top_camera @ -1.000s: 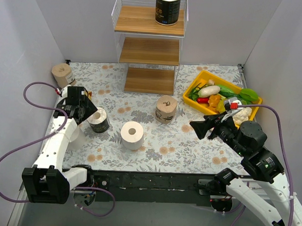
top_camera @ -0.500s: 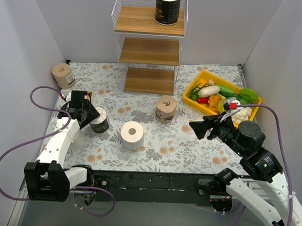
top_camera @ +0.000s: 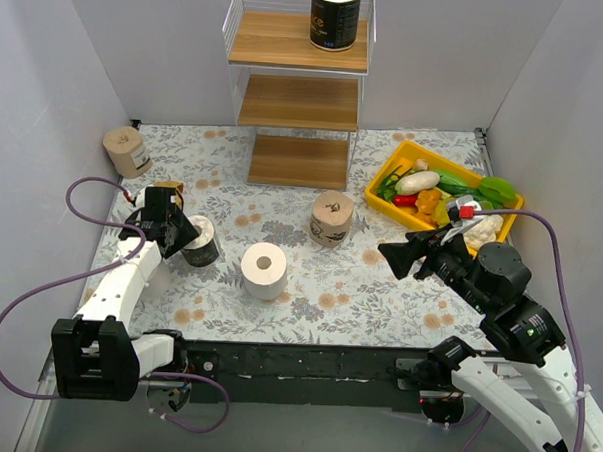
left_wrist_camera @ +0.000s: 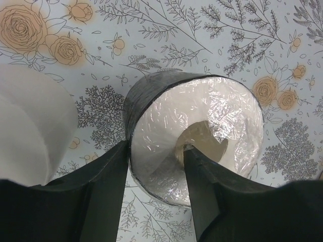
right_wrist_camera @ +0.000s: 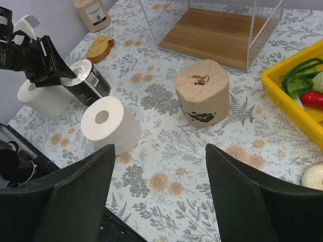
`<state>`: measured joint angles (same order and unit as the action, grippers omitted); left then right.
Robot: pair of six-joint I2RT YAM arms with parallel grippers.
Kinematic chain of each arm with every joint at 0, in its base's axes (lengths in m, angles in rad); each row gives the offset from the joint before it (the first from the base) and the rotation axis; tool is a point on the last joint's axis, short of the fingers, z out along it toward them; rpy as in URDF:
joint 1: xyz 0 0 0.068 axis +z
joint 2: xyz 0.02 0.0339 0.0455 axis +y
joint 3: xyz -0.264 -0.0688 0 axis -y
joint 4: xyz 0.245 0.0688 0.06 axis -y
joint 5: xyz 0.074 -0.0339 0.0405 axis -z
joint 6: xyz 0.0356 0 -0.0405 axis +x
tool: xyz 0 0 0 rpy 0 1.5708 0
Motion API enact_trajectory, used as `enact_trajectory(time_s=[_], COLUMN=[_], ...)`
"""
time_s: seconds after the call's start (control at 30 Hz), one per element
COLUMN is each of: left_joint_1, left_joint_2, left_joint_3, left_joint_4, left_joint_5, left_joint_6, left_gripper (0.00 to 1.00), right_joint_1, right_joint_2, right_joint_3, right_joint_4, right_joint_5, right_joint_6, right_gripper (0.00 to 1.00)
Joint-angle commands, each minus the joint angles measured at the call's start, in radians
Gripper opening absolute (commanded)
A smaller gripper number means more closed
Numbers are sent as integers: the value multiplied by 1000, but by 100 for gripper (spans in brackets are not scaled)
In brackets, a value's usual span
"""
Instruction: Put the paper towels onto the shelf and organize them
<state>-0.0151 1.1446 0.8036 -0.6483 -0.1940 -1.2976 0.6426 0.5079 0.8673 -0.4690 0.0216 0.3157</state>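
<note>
My left gripper (top_camera: 184, 232) is closing on a black-wrapped paper towel roll (top_camera: 201, 243) that stands on the table at the left. In the left wrist view one finger (left_wrist_camera: 108, 181) is outside its wall and the other sits in its core, with the gripper (left_wrist_camera: 154, 164) still closing on the roll (left_wrist_camera: 212, 111). A white roll (top_camera: 263, 271) lies mid-table, and another white roll (right_wrist_camera: 43, 98) stands beside the left arm. One tan roll (top_camera: 332, 218) stands before the shelf (top_camera: 297, 101), another tan roll (top_camera: 127, 150) at far left. A black roll (top_camera: 336, 15) stands on the top board. My right gripper (top_camera: 392, 255) is open and empty.
A yellow tray (top_camera: 425, 149) of vegetables sits at the right, behind the right arm. A small brown slice-shaped item (right_wrist_camera: 99, 48) lies left of the shelf. Grey walls close in the table on the left, the right and behind the shelf.
My left gripper has moved toward the near edge and down onto the black roll, now closing on its wall. The right arm has not moved.
</note>
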Motion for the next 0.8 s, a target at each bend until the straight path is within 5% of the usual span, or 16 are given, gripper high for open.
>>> enact_trajectory(time_s=[0.0, 0.1, 0.43, 0.77], left_joint_1=[1, 1, 1, -2], left_joint_2=[0, -2, -2, -32], left_joint_3=[-15, -15, -3, 158], left_joint_4=[24, 32, 62, 0], left_joint_5=[27, 31, 134, 192], left_joint_6=[8, 6, 38, 37], left_gripper=[47, 48, 29, 22], right_joint_1=[3, 0, 2, 3], right_joint_2=[-14, -11, -16, -6], right_joint_3=[-7, -2, 4, 13], right_joint_4=[53, 52, 49, 50], right_joint_5=[-3, 0, 9, -3], right_joint_6=[10, 8, 5, 3], right_gripper=[79, 79, 79, 79])
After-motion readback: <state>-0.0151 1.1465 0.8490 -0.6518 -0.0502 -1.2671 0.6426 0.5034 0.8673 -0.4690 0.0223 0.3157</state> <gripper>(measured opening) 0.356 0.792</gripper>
